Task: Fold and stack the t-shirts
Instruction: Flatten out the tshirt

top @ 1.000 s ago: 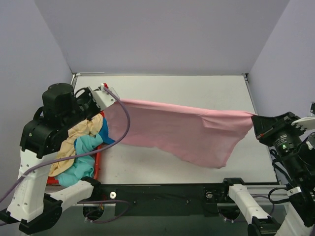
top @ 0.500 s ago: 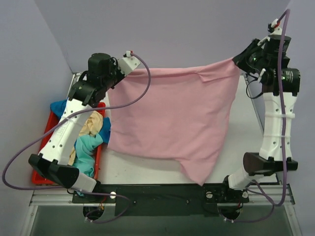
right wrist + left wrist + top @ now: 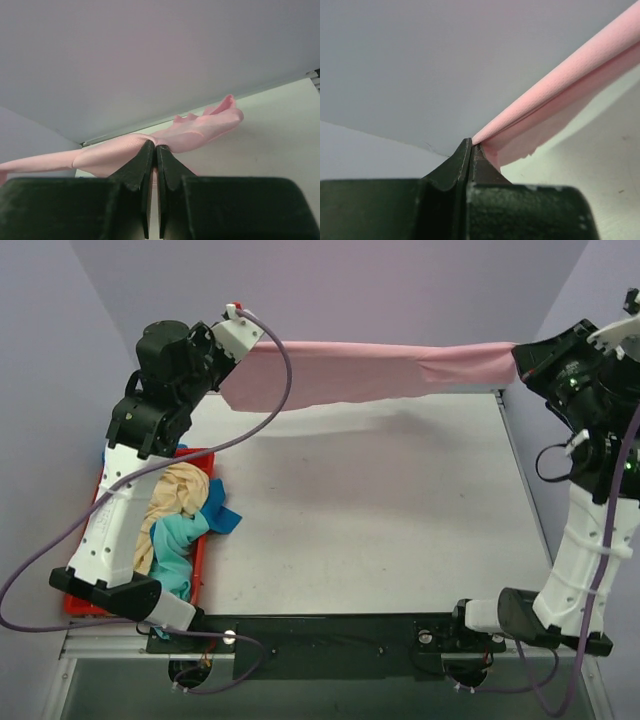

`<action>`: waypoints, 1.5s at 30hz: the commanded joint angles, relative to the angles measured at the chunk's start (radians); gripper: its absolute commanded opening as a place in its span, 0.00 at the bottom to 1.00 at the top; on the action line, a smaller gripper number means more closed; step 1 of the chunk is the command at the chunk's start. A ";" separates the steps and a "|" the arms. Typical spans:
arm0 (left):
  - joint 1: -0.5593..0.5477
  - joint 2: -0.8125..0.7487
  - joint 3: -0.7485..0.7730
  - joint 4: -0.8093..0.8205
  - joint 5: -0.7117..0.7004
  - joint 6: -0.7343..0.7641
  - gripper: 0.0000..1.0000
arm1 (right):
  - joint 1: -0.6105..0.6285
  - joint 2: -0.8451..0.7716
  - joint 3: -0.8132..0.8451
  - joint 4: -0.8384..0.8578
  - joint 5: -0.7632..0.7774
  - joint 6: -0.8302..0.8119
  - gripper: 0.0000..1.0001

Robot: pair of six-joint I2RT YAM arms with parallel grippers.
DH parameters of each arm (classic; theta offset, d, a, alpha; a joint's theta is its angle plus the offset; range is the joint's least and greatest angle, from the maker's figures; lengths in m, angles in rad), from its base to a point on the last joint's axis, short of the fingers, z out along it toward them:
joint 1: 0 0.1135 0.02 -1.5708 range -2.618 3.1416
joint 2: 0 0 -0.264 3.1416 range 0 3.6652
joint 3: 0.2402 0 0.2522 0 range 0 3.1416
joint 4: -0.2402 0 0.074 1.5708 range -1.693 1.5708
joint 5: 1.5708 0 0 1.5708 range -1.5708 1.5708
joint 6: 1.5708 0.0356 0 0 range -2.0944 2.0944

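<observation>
Cloth spans the width of your workspace: the light pink soft cloth t-shirt [image 3: 370, 370] is held up in the air between both arms, over the far end of the flat white tabletop [image 3: 380, 530] and close to the plain grey back wall [image 3: 330, 290]. Your left gripper [image 3: 226, 378] has its fingers pressed together on the shirt's left end, and your right gripper [image 3: 517, 355] is clamped the same way on the right end; both wrist views show the black fingertips meeting with pink fabric pinched between them. The top edge runs nearly straight and taut from one gripper to the other. The lower edge sags deeper near the left and narrows to a thin band at the right. It hangs apart from the table, where its shadow falls. Your right arm stands hard by the right wall. Your left arm rises over the rectangular red plastic tray [image 3: 80, 602] at the table's left edge, which holds a crumpled cream-yellow shirt [image 3: 180, 490], a teal shirt [image 3: 172, 545] and a blue shirt [image 3: 222, 516], well apart from the pink one.
</observation>
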 commanded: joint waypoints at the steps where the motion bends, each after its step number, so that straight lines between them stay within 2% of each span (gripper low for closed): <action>1: -0.031 -0.183 -0.093 -0.073 0.006 0.000 0.00 | -0.019 -0.161 -0.080 0.071 0.015 -0.023 0.00; 4: -0.096 -0.286 -0.206 -0.090 -0.015 0.025 0.00 | -0.017 -0.285 -0.160 0.072 0.003 -0.022 0.00; 9: -0.108 -0.408 -0.308 -0.262 0.060 0.017 0.00 | -0.017 -0.498 -0.439 0.045 -0.070 0.012 0.00; 12: -0.108 -0.451 -0.377 -0.299 0.052 0.034 0.00 | -0.017 -0.564 -0.449 -0.006 -0.051 -0.011 0.00; 15: -0.108 -0.452 -0.368 -0.307 0.042 0.032 0.00 | -0.017 -0.535 -0.354 -0.051 -0.028 -0.035 0.00; 19: -0.108 -0.423 -0.349 -0.261 0.042 0.038 0.00 | -0.017 -0.413 -0.291 -0.028 -0.039 -0.006 0.00; 25: -0.099 -0.282 -0.326 -0.149 0.028 0.060 0.00 | -0.014 -0.203 -0.263 0.133 -0.080 0.070 0.00; 28: -0.082 -0.189 -0.296 -0.039 0.019 0.068 0.00 | -0.008 -0.094 -0.249 0.219 -0.056 0.089 0.00; 32: -0.013 0.032 -0.124 0.064 -0.014 0.016 0.00 | 0.001 0.121 -0.066 0.227 -0.064 0.106 0.00; 38: 0.045 0.300 0.267 0.124 -0.059 -0.073 0.00 | 0.008 0.399 0.299 0.245 -0.097 0.136 0.00; 40: 0.054 0.377 0.458 0.112 -0.063 -0.074 0.00 | -0.002 0.430 0.344 0.274 -0.094 0.146 0.00; 42: 0.056 0.423 0.547 0.083 -0.058 -0.045 0.00 | -0.015 0.405 0.325 0.307 -0.085 0.150 0.00; 45: 0.056 0.421 0.521 0.089 -0.046 -0.001 0.00 | -0.032 0.364 0.262 0.331 -0.080 0.132 0.00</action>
